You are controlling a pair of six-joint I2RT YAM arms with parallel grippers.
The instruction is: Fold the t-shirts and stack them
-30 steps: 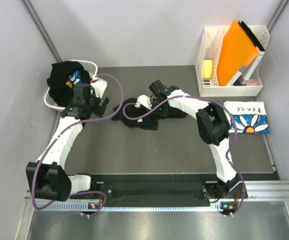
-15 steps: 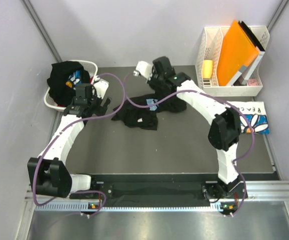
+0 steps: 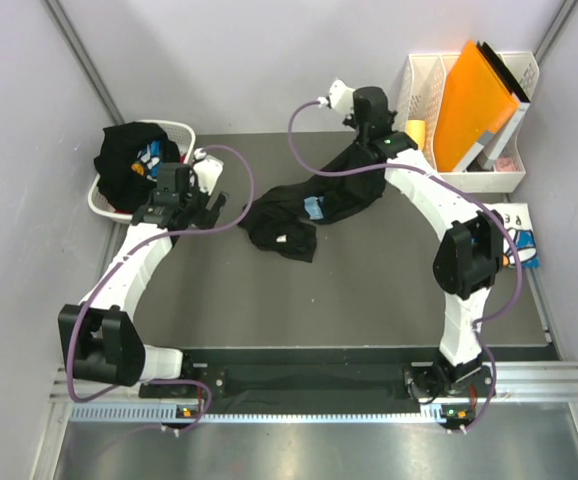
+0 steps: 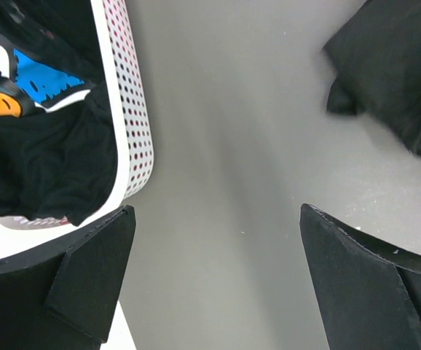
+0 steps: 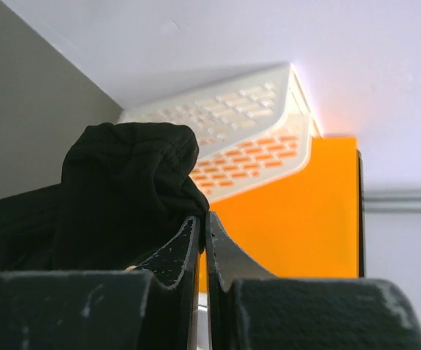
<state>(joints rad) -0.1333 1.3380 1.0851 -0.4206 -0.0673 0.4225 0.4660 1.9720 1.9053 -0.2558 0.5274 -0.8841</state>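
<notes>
A black t-shirt (image 3: 309,205) lies crumpled at mid-table, one end drawn up toward the back right. My right gripper (image 3: 371,125) is shut on that raised end, and the pinched fabric (image 5: 123,182) bunches over the closed right gripper (image 5: 205,219). My left gripper (image 3: 187,212) hangs open over bare table beside the basket, and nothing lies between the fingers of the left gripper (image 4: 215,211). The shirt's near edge (image 4: 392,73) shows to its right. Another black t-shirt (image 3: 129,160) with a colourful print (image 4: 21,95) fills the basket. A folded white daisy t-shirt (image 3: 514,245) lies at the right, partly hidden by the right arm.
The white laundry basket (image 3: 99,200) stands at the back left, its perforated wall (image 4: 134,131) close to my left finger. A white file organiser (image 3: 464,180) with an orange folder (image 3: 474,100) stands at the back right, just behind the right gripper. Walls close both sides.
My right gripper has risen and swung toward the back right, drawing the black t-shirt out into a long band. The left arm has shifted slightly right and stays open.
</notes>
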